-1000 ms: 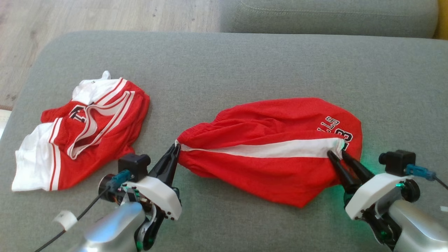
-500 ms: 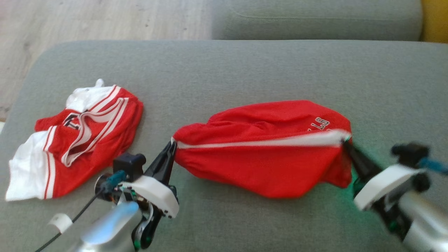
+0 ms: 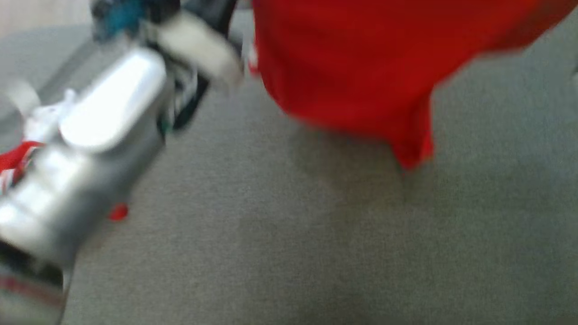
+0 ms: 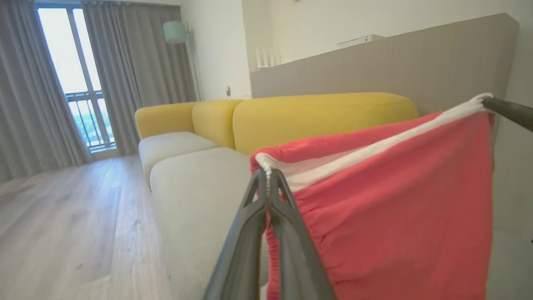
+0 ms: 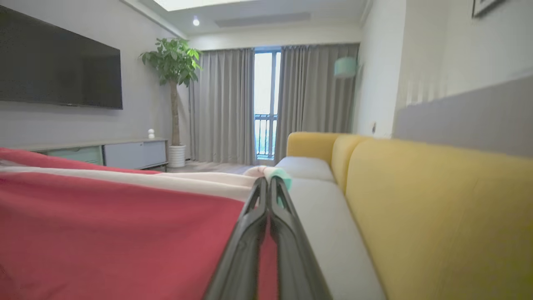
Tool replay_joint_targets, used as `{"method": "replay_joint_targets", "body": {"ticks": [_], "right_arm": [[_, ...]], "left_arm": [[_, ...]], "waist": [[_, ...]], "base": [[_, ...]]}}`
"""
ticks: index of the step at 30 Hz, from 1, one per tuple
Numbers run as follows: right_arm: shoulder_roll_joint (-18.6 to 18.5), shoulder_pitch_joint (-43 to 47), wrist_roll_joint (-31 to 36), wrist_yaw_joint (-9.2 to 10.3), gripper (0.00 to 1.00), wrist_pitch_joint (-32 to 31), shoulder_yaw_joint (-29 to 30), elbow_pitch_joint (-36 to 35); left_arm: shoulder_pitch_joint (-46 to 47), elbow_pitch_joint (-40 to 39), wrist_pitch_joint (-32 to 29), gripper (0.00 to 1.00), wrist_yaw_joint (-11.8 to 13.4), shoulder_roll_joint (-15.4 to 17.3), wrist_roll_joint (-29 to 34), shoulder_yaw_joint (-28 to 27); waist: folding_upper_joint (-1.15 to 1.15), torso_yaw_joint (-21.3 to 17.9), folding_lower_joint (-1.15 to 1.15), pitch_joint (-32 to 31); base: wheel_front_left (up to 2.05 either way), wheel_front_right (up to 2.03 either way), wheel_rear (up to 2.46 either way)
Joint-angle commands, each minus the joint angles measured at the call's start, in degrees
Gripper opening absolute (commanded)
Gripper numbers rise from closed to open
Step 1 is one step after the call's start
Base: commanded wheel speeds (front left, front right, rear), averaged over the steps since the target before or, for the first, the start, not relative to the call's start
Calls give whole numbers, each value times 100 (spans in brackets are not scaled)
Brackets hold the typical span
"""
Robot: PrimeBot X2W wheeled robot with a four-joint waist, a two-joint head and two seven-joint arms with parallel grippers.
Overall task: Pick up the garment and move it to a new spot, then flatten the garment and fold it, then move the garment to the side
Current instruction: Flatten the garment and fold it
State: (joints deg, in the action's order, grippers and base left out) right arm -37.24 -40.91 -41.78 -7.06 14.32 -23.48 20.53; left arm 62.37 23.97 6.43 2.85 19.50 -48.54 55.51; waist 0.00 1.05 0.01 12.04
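Note:
The garment (image 3: 352, 67) is a pair of red shorts with a white side stripe, hanging above the grey cushion (image 3: 271, 234) at the top of the blurred head view. In the left wrist view my left gripper (image 4: 267, 175) is shut on one white-edged corner of the garment (image 4: 395, 200). The stripe runs taut to the far corner, where my right gripper's dark finger (image 4: 508, 110) holds it. In the right wrist view my right gripper (image 5: 268, 183) is shut on the white end of the garment (image 5: 116, 233). My pale left forearm (image 3: 90, 135) crosses the head view's left side.
A second red and white garment (image 3: 13, 158) peeks out behind my left forearm. Yellow sofa backs (image 4: 316, 121) run along the grey seat (image 4: 195, 196). Wooden floor (image 4: 62, 225), curtains, a potted plant (image 5: 173, 66) and a wall screen (image 5: 54, 71) lie beyond.
The right gripper has shut on the stripe's end. Both grippers have lifted the garment off the cushion, stretched between them. The head camera has swung, so the whole picture has shifted and blurred.

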Motion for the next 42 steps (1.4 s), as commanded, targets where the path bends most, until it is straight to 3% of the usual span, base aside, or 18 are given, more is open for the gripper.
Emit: {"method": "replay_joint_targets", "body": {"ticks": [1,5,8,13,19,26,34,42], "right_arm": [[-241,-411,136,-43,0,67,98,-142],[-333,-1533,528,-43,0,67,440,57],[-368,-2514,1010,-43,0,67,907,114],[-232,-2704,1340,-43,0,67,1188,-63],[-71,-1483,1371,-43,0,67,1175,-315],[362,485,1197,-43,0,68,1477,-441],[690,2426,1015,-43,0,68,1795,-758],[845,4105,893,-43,0,-222,1928,-1590]], "left_arm": [[574,-17,-49,0,-40,99,102,-297],[1697,414,-12,0,-183,-162,339,-426],[2599,875,472,0,-260,-469,599,-591],[2718,1159,831,0,-460,-696,735,-850],[1385,1214,854,0,-862,-688,864,-821],[-592,684,855,0,-991,-451,1342,-892],[-2702,34,856,0,-919,-313,1756,-1011],[-4329,-344,856,0,-579,-258,1675,-1152]], "waist": [[0,-213,-1,411],[0,-366,-1,863],[0,-421,-1,1245],[0,-427,-1,1401],[0,-326,-1,1430],[0,-205,-1,1109],[0,-107,-1,482],[0,-164,-1,-248]], "base": [[0,0,0],[0,0,0],[0,0,0],[0,0,0],[0,0,0],[0,0,0],[0,0,0],[0,0,0]]}}
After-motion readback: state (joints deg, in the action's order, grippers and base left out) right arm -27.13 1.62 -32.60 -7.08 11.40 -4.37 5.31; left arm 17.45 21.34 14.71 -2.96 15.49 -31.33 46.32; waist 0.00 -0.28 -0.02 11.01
